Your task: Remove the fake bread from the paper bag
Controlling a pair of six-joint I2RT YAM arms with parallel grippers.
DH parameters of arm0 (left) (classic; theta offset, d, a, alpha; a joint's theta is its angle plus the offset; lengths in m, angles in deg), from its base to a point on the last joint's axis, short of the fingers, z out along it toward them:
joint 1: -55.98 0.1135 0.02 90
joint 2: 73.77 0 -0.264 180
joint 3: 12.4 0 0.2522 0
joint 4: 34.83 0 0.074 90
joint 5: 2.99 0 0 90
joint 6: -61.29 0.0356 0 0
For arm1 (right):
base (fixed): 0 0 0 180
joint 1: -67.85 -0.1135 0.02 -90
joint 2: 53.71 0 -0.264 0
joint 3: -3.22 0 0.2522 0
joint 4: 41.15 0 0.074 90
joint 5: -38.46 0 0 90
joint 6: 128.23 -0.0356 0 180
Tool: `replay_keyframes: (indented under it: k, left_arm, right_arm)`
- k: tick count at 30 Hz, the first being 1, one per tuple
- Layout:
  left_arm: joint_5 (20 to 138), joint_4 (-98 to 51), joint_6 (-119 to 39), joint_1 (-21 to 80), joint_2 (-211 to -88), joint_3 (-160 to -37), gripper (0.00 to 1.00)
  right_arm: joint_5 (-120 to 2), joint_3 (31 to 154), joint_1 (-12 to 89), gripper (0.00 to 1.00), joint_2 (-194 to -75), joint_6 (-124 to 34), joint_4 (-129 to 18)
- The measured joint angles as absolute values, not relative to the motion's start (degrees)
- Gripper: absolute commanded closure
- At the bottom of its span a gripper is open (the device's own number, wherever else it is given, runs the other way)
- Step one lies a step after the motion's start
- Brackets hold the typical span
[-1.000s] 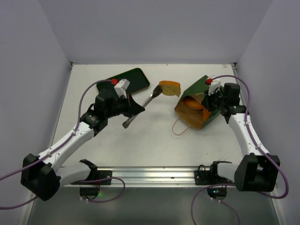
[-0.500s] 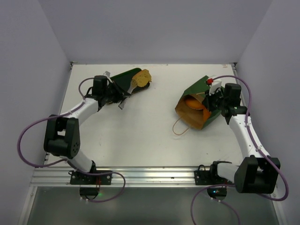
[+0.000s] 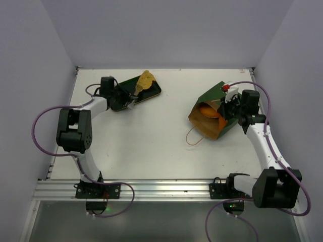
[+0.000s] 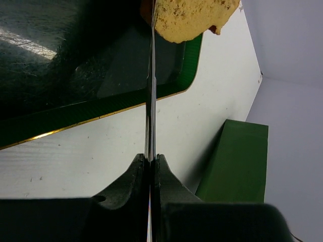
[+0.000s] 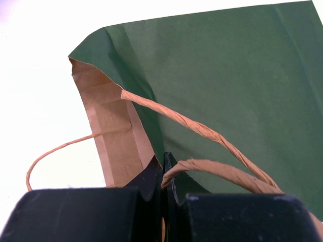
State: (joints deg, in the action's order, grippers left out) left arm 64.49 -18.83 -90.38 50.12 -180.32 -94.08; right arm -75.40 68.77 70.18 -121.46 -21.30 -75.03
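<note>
A yellow-brown bread slice [image 3: 146,80] hangs over the dark green flat tray [image 3: 154,92] at the back left, held at the tip of thin metal tongs [image 4: 151,101]. My left gripper [image 3: 125,97] is shut on these tongs; the slice [image 4: 189,17] shows at the top of the left wrist view. The paper bag [image 3: 214,113] lies tilted at the right with its mouth facing front-left, and an orange bread piece [image 3: 207,111] shows inside. My right gripper [image 5: 165,159] is shut on the bag's rim [image 5: 113,136] by a string handle [image 5: 202,131].
The bag's other string handle [image 3: 192,136] loops onto the table in front of the bag. Grey walls close in the table at the left, back and right. The bag's green side [image 4: 237,161] shows in the left wrist view.
My left arm has swung from the table's middle to the back left, carrying the slice from beside the bag to over the tray. The right arm and bag have not moved.
</note>
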Motion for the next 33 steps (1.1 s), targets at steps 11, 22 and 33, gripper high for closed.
replay_keyframes:
  k: [11, 22, 33]
  left_arm:
    - [63.2, -19.1, -91.2, 50.5, -182.3, -96.2, 0.85]
    - [63.0, -18.9, -91.7, 50.8, -182.4, -96.4, 0.71]
    - [62.5, -18.8, -91.7, 50.8, -182.4, -96.4, 0.63]
  right_arm:
    - [-75.8, 68.2, 70.2, 1.0, -121.5, -21.3, -74.6]
    - [-75.8, 68.1, 70.2, 1.0, -121.4, -21.3, -74.6]
    - [-76.3, 68.1, 70.5, 1.0, -121.4, -21.3, -74.6]
